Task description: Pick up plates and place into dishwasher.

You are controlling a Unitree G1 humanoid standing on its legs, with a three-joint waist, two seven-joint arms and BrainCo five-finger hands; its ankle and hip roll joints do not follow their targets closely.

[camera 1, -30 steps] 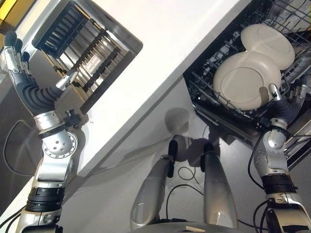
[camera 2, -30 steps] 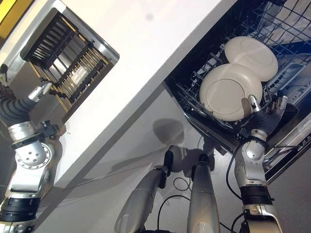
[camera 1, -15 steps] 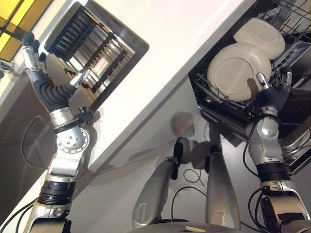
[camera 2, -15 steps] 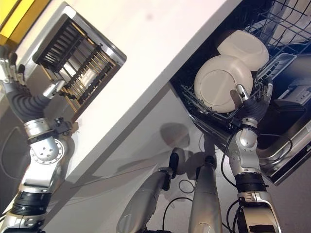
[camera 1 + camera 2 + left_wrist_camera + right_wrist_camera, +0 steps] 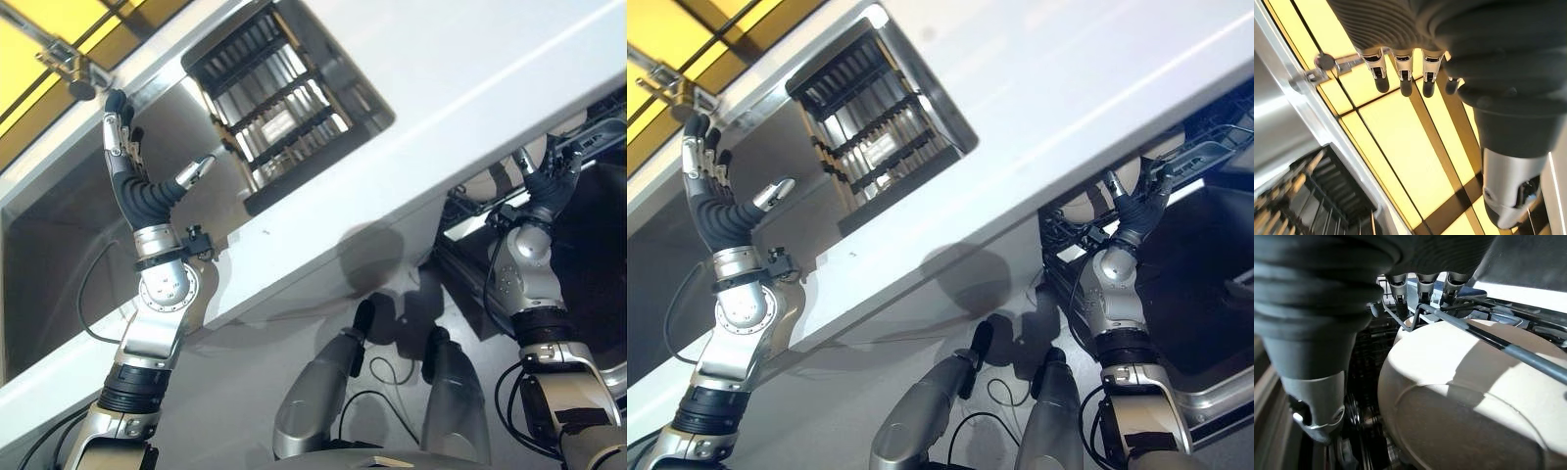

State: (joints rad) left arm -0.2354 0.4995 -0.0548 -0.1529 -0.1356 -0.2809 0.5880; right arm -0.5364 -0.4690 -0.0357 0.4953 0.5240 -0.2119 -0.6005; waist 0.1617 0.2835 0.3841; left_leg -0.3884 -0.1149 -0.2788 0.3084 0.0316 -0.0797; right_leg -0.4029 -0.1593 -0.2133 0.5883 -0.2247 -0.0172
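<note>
Cream plate point(image 5: 1469, 396) sits in dishwasher rack point(image 5: 1488, 340), propped by wires; right hand point(image 5: 1136, 211) at 3 o'clock, fingers spread (empty); left hand point(image 5: 132, 176) raised, fingers straight.

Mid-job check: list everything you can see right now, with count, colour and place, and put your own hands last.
Plate: at least one, cream, in the dishwasher rack, right by the right hand's fingers.
Dishwasher rack: one, dark wire, under the counter's edge on the robot's right.
Counter: one, white, running across the middle of the head views.
Sink: one, steel, in front of the left arm.
Drying rack: one, dark slats in a steel tray, set in the counter beside the sink.
Tap: one, steel, on the sink's back rim, in front of the yellow wall.
Left hand: open, raised over the sink, holding nothing.
Right hand: open, fingers straight at the rack wires beside the plate.
</note>
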